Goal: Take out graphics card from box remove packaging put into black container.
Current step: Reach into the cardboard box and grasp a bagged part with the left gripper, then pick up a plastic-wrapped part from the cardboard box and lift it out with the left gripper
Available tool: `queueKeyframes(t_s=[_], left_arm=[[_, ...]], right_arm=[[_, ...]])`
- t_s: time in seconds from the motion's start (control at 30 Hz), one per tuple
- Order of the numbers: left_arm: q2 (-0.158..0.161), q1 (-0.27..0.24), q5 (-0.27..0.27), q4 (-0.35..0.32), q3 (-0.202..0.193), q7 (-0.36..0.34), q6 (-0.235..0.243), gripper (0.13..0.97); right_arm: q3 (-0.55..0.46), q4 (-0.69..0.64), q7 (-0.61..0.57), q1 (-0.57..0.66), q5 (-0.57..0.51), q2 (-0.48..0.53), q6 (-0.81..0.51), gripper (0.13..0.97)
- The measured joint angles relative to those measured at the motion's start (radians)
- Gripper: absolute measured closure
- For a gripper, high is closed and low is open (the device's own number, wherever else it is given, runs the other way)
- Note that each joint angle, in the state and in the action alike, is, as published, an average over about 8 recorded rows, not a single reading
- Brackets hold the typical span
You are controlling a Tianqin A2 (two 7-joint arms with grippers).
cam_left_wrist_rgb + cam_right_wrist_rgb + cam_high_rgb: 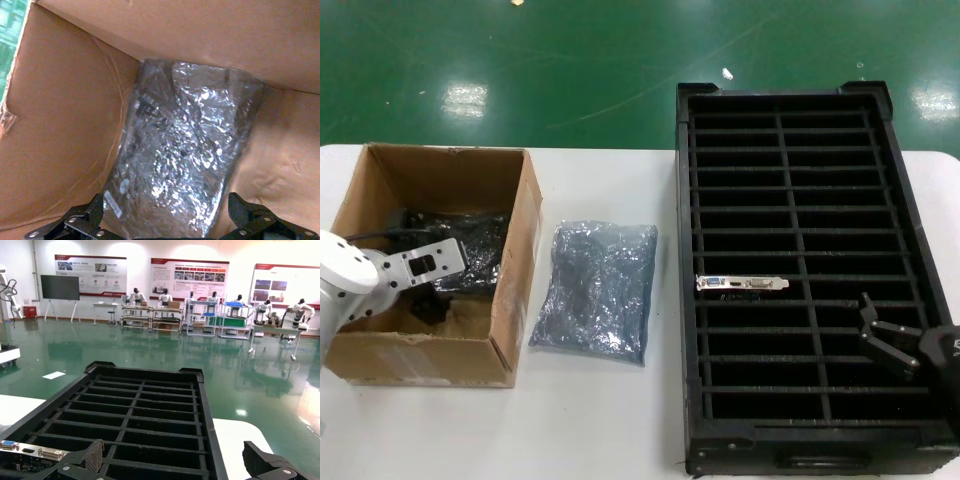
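1. The left claw (430, 300) reaches down inside the box (510, 300), which stands at the left edge of the white surface (610, 420). In the left wrist view its two black fingers (80, 222) are spread wide, one on each side of a silver bag, and they grip nothing.
2. A bagged card (185, 160) lies on the box floor, one end up against the cardboard wall. Its crinkly silver wrap is shut over it, and only faint dark shapes show through the plastic.
3. The packaging (595, 290), a flat silver-grey bag, lies on the surface between the box and the black container (685, 300), just beside the box and a little apart from the container.
4. The black container fills the right part of the surface, and its far end juts past the surface's far edge.
5. The graphics card (742, 284) stands in a slot of the container's left column, about midway along, with its silver bracket and blue port facing up.
6. The right claw (880, 335) hovers over the container's right column, toward the near edge. Its fingers (82, 460) stand wide apart and empty.
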Motion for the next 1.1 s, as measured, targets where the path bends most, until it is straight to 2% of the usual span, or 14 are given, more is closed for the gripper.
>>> queueKeyframes(t_s=[0.1, 0.4, 0.53, 0.67, 0.7, 0.97, 1.1], left_arm=[[0.004, 0.003, 0.003, 0.001, -0.034, 0.032, -0.022, 0.199], [0.007, 0.010, 0.010, 0.002, -0.124, 0.113, -0.074, 0.327], [0.006, 0.011, 0.008, 0.002, -0.165, 0.149, -0.088, 0.425], [0.004, 0.008, -0.001, 0.001, -0.208, 0.191, -0.091, 0.522], [0.003, 0.007, -0.004, 0.001, -0.220, 0.202, -0.090, 0.522], [0.003, 0.002, -0.025, -0.002, -0.294, 0.288, -0.073, 0.729], [0.005, 0.005, -0.032, -0.002, -0.323, 0.322, -0.058, 0.729]], right_arm=[[0.000, 0.000, 0.000, 0.000, 0.000, 0.000, 0.000, 0.129], [0.000, 0.000, 0.000, 0.000, 0.000, 0.000, 0.000, 0.129], [0.000, 0.000, 0.000, 0.000, 0.000, 0.000, 0.000, 0.129], [0.000, 0.000, 0.000, 0.000, 0.000, 0.000, 0.000, 0.129], [0.000, 0.000, 0.000, 0.000, 0.000, 0.000, 0.000, 0.129], [0.000, 0.000, 0.000, 0.000, 0.000, 0.000, 0.000, 0.129], [0.000, 0.000, 0.000, 0.000, 0.000, 0.000, 0.000, 0.129]])
